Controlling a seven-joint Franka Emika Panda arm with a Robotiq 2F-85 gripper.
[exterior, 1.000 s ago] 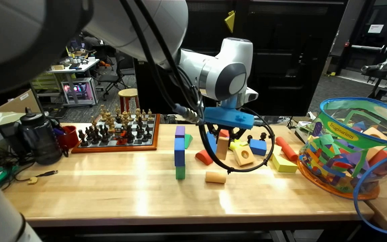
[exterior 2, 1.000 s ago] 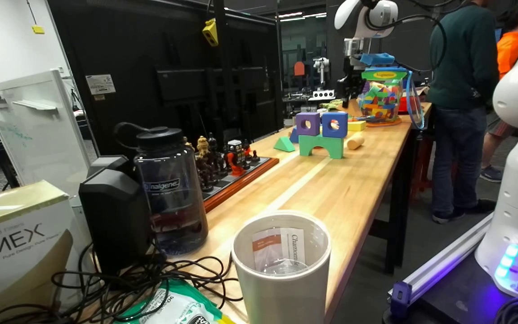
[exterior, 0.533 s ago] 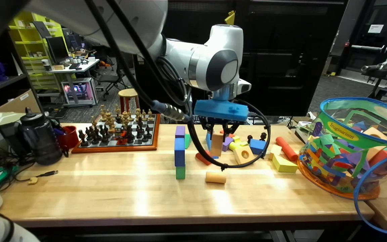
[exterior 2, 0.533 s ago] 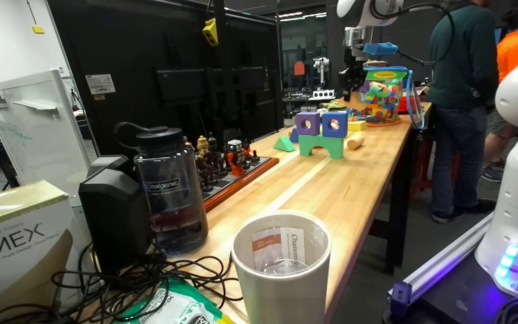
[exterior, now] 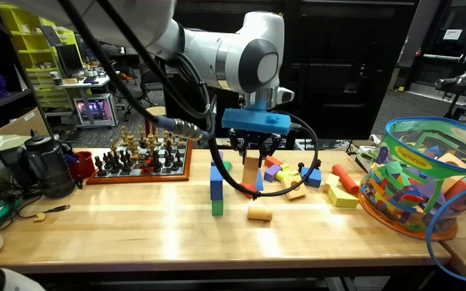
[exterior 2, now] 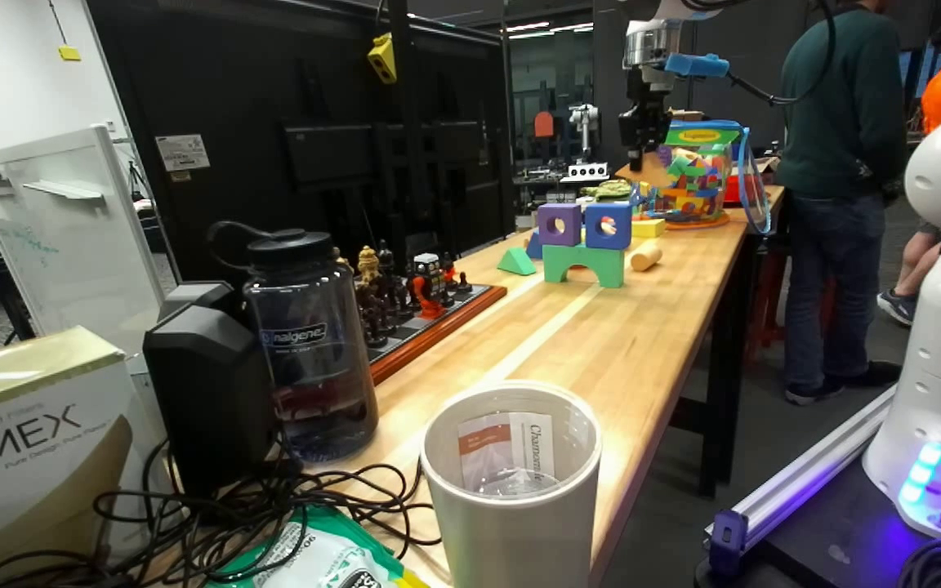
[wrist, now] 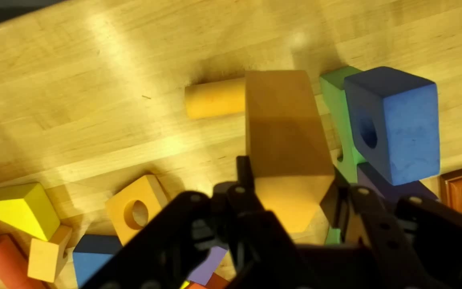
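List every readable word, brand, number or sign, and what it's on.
"Imaginarium": clear block bag
"EMEX": box, cut by the view's edge
"Pure Design": same box, line's end blurred
"nalgene": water bottle
"Chamom", end unclear: packet in the cup
"90": green pouch, other print unclear
Too small or blurred: label on the black panel, posted paper, other box and bottle print.
No text seen on the tan block in the gripper.

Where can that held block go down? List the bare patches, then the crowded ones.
For the tan block, in an exterior view: bare table in front of the chessboard, between the cable plug and the arch stack; also on the near side of the tan cylinder. Crowded: behind that cylinder, where loose blocks run to the yellow wedge and bin.
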